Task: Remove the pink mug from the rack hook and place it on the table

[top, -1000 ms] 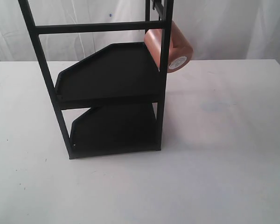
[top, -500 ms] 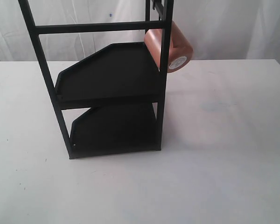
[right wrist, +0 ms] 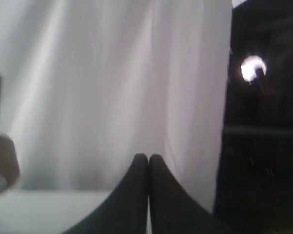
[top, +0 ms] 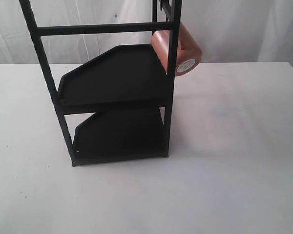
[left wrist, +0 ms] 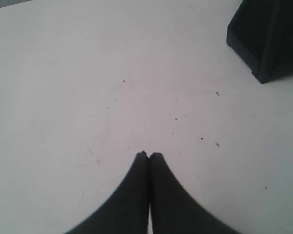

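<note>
The pink mug [top: 181, 47] hangs tilted at the top right of the black rack [top: 112, 87], its white base sticker facing down and toward the viewer. The rack hook holding it is hidden by the frame's upright and the frame's top edge. Neither gripper shows in the exterior view. My left gripper [left wrist: 149, 155] is shut and empty above the white table [left wrist: 88, 97], with a rack corner [left wrist: 266, 39] some way off. My right gripper [right wrist: 148, 157] is shut and empty, facing a white curtain; a blurred pinkish shape, likely the mug [right wrist: 1, 163], sits at the frame's edge.
The rack's two angled shelves [top: 117, 136] stand on the table [top: 234, 146] left of centre. A white curtain [top: 234, 29] hangs behind the table. A dark area with a bright light [right wrist: 253, 68] lies beside the curtain in the right wrist view.
</note>
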Motion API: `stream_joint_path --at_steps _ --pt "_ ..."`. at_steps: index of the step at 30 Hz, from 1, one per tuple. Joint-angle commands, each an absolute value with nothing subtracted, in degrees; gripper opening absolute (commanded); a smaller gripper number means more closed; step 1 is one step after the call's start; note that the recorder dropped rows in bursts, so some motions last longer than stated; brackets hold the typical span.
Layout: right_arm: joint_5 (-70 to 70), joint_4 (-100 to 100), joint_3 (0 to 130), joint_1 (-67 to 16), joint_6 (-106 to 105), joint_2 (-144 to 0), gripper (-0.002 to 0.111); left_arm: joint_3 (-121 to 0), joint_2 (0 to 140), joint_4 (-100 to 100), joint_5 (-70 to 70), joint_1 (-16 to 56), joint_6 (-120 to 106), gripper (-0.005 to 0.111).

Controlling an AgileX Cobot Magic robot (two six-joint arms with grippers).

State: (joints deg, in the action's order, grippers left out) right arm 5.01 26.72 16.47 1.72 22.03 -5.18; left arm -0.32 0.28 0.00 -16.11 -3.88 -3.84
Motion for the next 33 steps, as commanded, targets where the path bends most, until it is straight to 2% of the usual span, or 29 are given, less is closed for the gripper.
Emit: stream_joint_path --at_steps 1,7,10,16,24,28,33 --pt "5.81 30.19 15.96 1.73 20.79 -9.59 0.0 0.0 0.0 0.0 -16.0 -3.88 -3.83 0.0" --pt "13.49 30.19 15.87 1.73 21.6 -11.77 0.0 0.0 0.0 0.0 -16.0 -3.88 -3.83 0.0" --pt "20.96 30.02 17.92 1.73 26.14 -18.13 0.0 0.0 0.0 0.0 -16.0 -3.88 -3.83 0.0" --pt "20.78 20.94 20.58 1.73 24.75 -32.06 0.0 0.0 0.0 0.0 -16.0 -3.88 -3.83 0.0" --pt "27.0 -2.05 28.57 1.73 0.0 -47.88 0.0 0.0 0.0 0.0 -16.0 -3.88 -3.83 0.0" --pt "34.38 -14.99 32.15 1.73 -13.1 -54.2 0.0 0.0 0.0 0.0 -16.0 -3.88 -3.83 0.0" --pt "41.02 -20.25 36.66 1.73 -16.25 -57.07 0.0 0.0 0.0 0.0 -16.0 -3.88 -3.83 0.0"
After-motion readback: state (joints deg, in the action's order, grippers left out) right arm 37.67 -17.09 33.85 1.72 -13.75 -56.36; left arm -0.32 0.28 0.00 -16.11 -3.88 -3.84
